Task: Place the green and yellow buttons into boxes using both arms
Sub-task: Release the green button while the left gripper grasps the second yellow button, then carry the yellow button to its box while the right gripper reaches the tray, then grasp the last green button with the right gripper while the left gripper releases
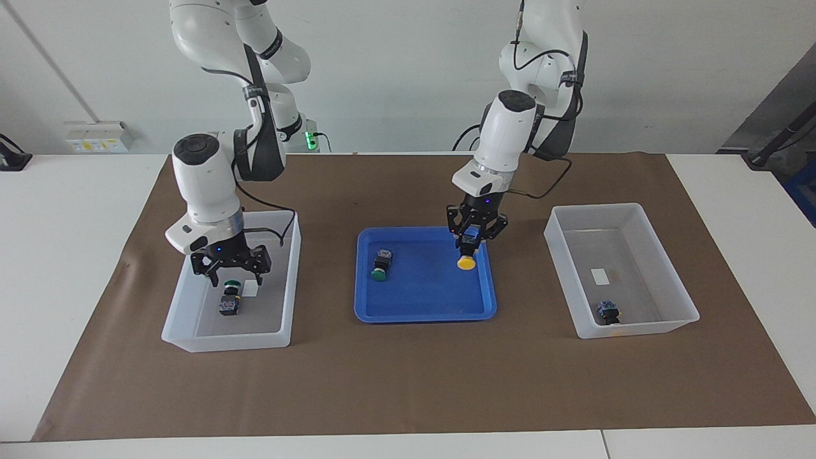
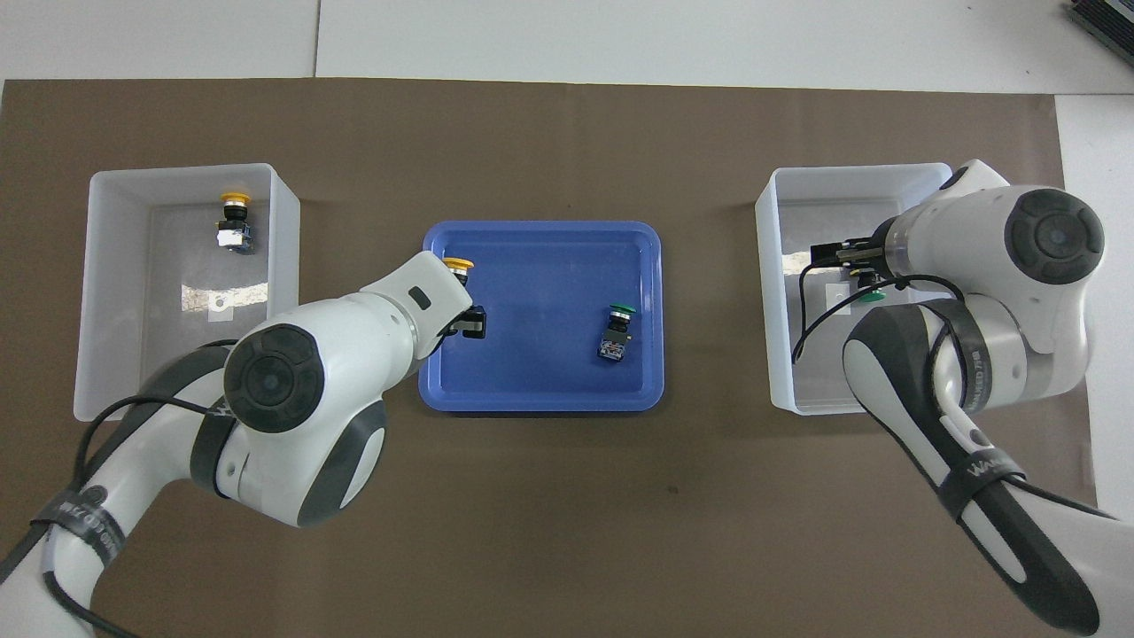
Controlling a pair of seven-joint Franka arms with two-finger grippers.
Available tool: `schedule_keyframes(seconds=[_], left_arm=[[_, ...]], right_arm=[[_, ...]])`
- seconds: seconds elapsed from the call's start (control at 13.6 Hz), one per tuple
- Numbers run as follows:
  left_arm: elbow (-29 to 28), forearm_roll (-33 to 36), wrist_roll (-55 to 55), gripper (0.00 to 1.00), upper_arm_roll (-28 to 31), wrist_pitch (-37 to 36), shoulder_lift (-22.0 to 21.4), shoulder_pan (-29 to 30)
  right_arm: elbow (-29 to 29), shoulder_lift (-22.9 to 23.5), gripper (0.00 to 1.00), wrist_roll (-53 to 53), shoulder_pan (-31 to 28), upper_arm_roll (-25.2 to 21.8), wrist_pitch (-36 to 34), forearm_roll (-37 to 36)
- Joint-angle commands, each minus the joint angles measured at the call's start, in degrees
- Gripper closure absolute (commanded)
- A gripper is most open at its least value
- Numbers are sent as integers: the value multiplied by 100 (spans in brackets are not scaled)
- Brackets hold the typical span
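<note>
My right gripper (image 1: pixel 231 271) is open, over the box (image 1: pixel 182 331) at the right arm's end, well above a green button (image 1: pixel 229 299) lying on its floor. My left gripper (image 1: pixel 470 245) is shut on the body of a yellow button (image 1: pixel 466 262), cap pointing away from the robots, over the blue tray's (image 1: pixel 421 299) left edge. A second green button (image 1: pixel 381 264) lies in the tray. A second yellow button (image 2: pixel 235 221) lies in the box (image 2: pixel 106 266) at the left arm's end. In the overhead view the held button's yellow cap (image 2: pixel 458 264) shows past the left wrist.
The tray sits mid-table between the two boxes on a brown mat (image 1: pixel 408 382). Each box has a small white label inside. The right arm's black cable hangs over its box's wall (image 1: pixel 290 223).
</note>
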Motion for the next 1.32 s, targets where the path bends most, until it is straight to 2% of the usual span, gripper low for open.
schedule_keyframes(seconds=[0.0,0.22,0.59,0.88,1.1,1.25], left_arm=[[-27,-63,331,100,-35,-628,-485,600],[0,-62,797,100,-35,-1016,-670,1347],[-79,-71,1624,100,-44,-956,-592,2192],[-79,-63,1984,100,-44,-447,-127,2711],[-79,-62,2037,100,-44,72,172,2957],[34,-62,2160,100,-44,431,532,3019]], right_arm=[[793,58,0,981,-20,612,-884,-22],[822,163,0,1976,454,746,-824,-13],[857,707,0,3276,1402,738,-272,-92],[795,998,0,3587,1676,738,-33,-119],[646,1314,8,3771,1817,729,361,-460],[646,1534,12,4043,1895,729,484,-750]])
